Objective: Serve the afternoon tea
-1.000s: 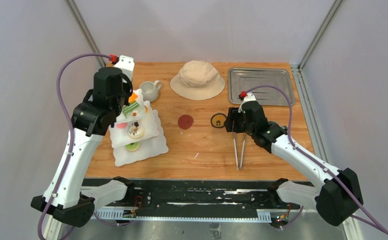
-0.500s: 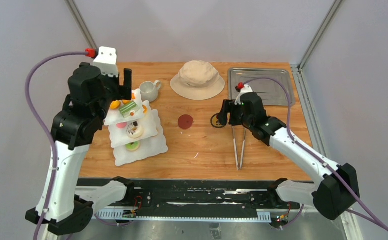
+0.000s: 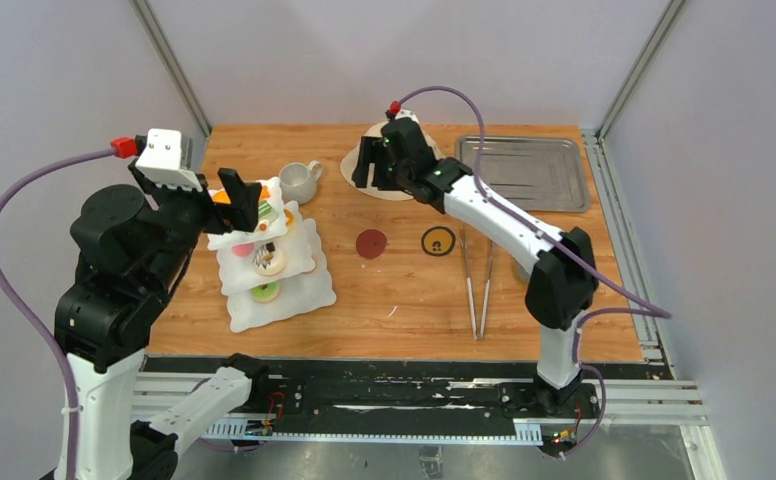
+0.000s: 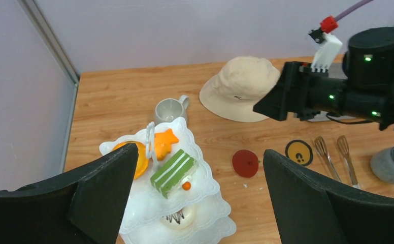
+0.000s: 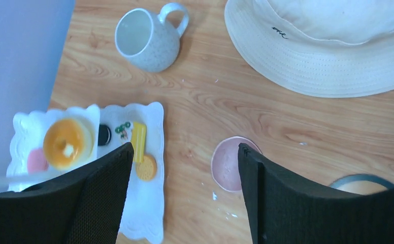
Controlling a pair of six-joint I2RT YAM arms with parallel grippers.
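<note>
Pastries [image 4: 172, 173], small colourful toy ones, sit on the white wavy-edged three-tier stand [image 3: 314, 285] at the wooden table [image 3: 414, 300] left, so the left gripper [image 4: 197, 150] above hangs wide-jawed and empty, as does the right gripper [image 5: 185, 146], facing the white ceramic mug [image 5: 146, 38], likely next.

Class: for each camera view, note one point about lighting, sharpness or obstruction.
Top external: soft even light, faint shadows, the three-tier stand sharp. Left wrist: the left gripper is a dark, featureless shape across the bottom; the hat is crisp. Right wrist: the right gripper blacks out the lower frame; the white mug is sharp.
</note>
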